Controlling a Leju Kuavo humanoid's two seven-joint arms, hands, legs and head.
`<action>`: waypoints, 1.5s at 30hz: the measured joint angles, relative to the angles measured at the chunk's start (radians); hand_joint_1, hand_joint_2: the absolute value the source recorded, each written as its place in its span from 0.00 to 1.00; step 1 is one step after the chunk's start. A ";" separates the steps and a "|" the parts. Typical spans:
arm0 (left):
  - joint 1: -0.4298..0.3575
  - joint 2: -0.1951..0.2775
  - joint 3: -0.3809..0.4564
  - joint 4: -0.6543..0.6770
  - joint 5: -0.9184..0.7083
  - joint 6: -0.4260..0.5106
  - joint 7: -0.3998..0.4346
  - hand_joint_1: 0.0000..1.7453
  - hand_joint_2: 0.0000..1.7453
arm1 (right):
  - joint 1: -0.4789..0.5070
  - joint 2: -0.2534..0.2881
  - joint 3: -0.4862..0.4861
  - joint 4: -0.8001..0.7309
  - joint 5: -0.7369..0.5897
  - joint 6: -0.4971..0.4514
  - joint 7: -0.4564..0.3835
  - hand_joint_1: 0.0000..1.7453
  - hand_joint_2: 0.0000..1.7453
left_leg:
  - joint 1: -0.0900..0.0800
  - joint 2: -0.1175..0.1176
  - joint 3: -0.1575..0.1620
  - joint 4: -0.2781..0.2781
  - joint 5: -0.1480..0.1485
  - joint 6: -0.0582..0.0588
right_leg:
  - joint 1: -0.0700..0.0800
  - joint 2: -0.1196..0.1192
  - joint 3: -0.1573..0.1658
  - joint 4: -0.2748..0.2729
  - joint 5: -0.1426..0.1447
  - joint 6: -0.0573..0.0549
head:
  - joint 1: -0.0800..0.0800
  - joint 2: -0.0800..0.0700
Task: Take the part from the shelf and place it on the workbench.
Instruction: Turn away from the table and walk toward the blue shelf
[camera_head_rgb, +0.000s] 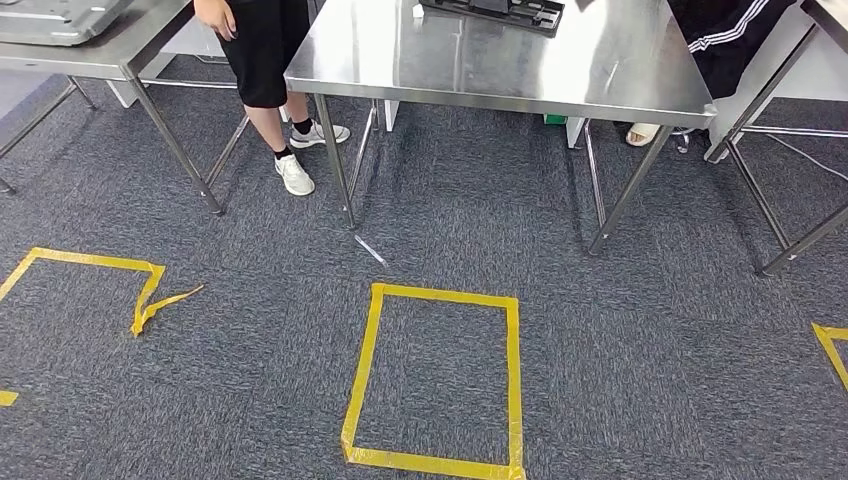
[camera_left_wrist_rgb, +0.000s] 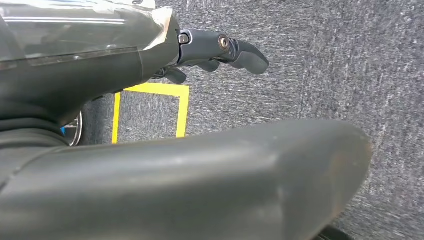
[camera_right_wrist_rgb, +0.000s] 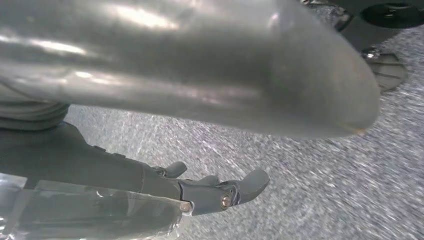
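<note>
Ahead, in the head view, a shiny stainless-steel table (camera_head_rgb: 500, 60) stands on grey-blue speckled carpet (camera_head_rgb: 620, 340), and a flat black part (camera_head_rgb: 492, 12) lies on its far edge, cut off by the frame. A yellow tape rectangle (camera_head_rgb: 436, 378) marks the carpet just before the table. A person in black shorts and white sneakers (camera_head_rgb: 262, 60) stands at the table's left corner, beside a second steel table (camera_head_rgb: 95, 45) carrying a grey metal tray (camera_head_rgb: 55, 18); what the tray holds cannot be told.

From the left wrist view, the left robot hand (camera_left_wrist_rgb: 220, 50) hangs over the carpet, dark fingers extended and apart, holding nothing.

From the right wrist view, the right robot hand (camera_right_wrist_rgb: 220, 190) likewise hangs empty, fingers spread over blurred carpet.
</note>
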 joint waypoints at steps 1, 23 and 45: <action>-0.002 -0.001 0.000 0.000 0.000 -0.001 -0.004 0.00 0.00 | -0.001 0.000 -0.002 0.000 -0.001 0.000 0.001 0.00 0.00 | -0.002 -0.002 0.037 -0.057 -0.017 0.003 | 0.001 0.000 -0.011 0.008 0.005 0.007 | 0.000 0.000; 0.001 -0.006 -0.007 -0.001 -0.015 0.012 0.007 0.00 0.00 | 0.005 0.005 -0.022 0.003 -0.005 -0.004 0.009 0.00 0.00 | -0.021 0.022 -0.098 0.051 -0.061 0.012 | -0.009 0.003 0.072 -0.031 -0.037 -0.015 | 0.008 0.000; 0.005 -0.006 -0.012 -0.001 -0.024 0.017 0.012 0.00 0.00 | 0.006 0.010 -0.023 0.005 0.000 -0.006 0.015 0.00 0.00 | -0.009 0.081 -0.044 -0.083 0.026 0.044 | -0.009 -0.030 0.000 0.084 -0.071 0.055 | 0.023 0.000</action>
